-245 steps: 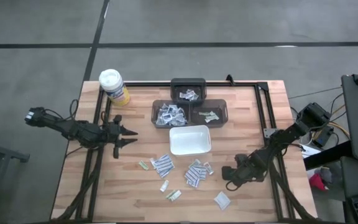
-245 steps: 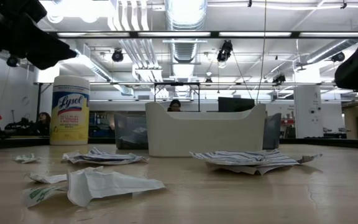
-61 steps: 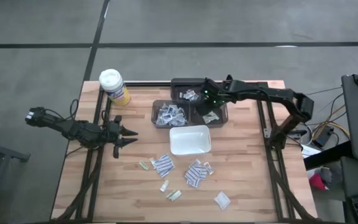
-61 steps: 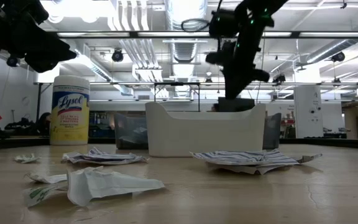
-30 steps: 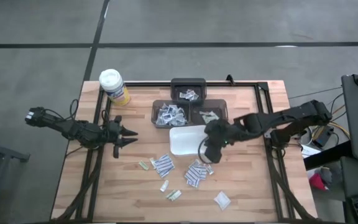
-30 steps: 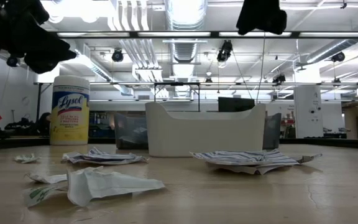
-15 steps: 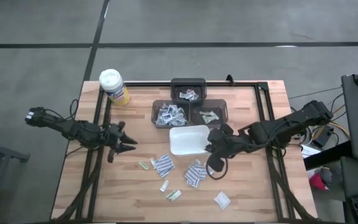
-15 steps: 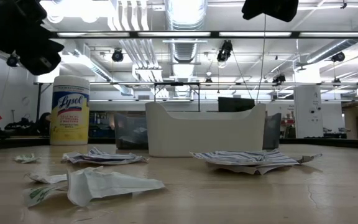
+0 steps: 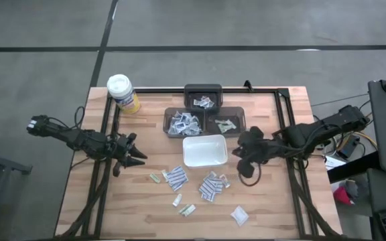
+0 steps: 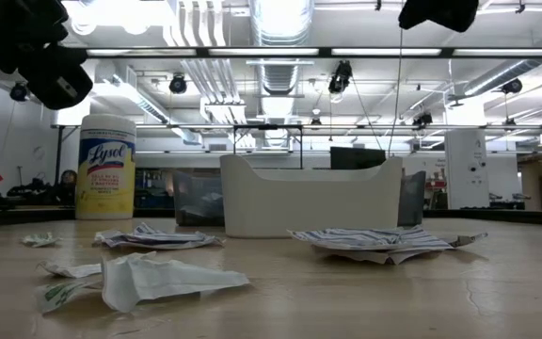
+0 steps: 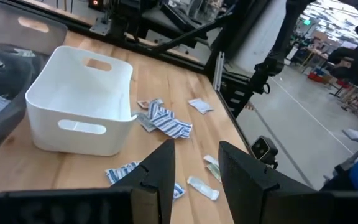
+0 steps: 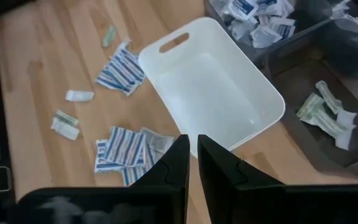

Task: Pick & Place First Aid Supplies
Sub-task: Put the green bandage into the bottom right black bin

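Swinging back from the dark bins, the right gripper [image 9: 244,163] now hangs beside the white tray [image 9: 205,150], fingers nearly together and holding nothing. Loose packets [image 9: 175,177] lie on the wood nearer the front; more picking seems due. Left gripper [image 9: 134,154] has edged closer, fingers parted, empty

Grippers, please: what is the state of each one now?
Left gripper: open, holding nothing, above the table.
Right gripper: fingers nearly together, nothing between them, beside the white tray.
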You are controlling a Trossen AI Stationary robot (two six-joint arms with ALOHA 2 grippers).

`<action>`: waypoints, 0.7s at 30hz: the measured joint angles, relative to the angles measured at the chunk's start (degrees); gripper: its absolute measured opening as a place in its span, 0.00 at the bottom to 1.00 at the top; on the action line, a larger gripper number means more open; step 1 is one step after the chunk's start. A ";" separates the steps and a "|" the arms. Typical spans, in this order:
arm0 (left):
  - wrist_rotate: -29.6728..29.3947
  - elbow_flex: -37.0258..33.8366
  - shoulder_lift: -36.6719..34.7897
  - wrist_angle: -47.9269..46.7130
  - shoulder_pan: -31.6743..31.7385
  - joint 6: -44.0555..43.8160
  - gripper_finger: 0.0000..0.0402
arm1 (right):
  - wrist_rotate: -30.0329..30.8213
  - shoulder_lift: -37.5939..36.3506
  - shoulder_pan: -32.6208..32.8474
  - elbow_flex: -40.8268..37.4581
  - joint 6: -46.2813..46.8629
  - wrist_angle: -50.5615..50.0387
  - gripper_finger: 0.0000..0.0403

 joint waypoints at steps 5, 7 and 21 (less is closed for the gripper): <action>0.00 0.00 1.93 2.44 0.00 -1.65 0.29 | -0.07 -7.54 0.04 -8.26 -0.26 6.51 0.08; 0.09 0.00 3.37 4.02 0.00 -2.66 0.29 | -0.07 -10.79 0.04 -12.33 -0.80 9.69 0.08; 0.26 12.57 18.02 -1.59 -0.02 -4.79 0.29 | -2.23 -36.16 0.04 -33.94 -5.15 26.90 0.08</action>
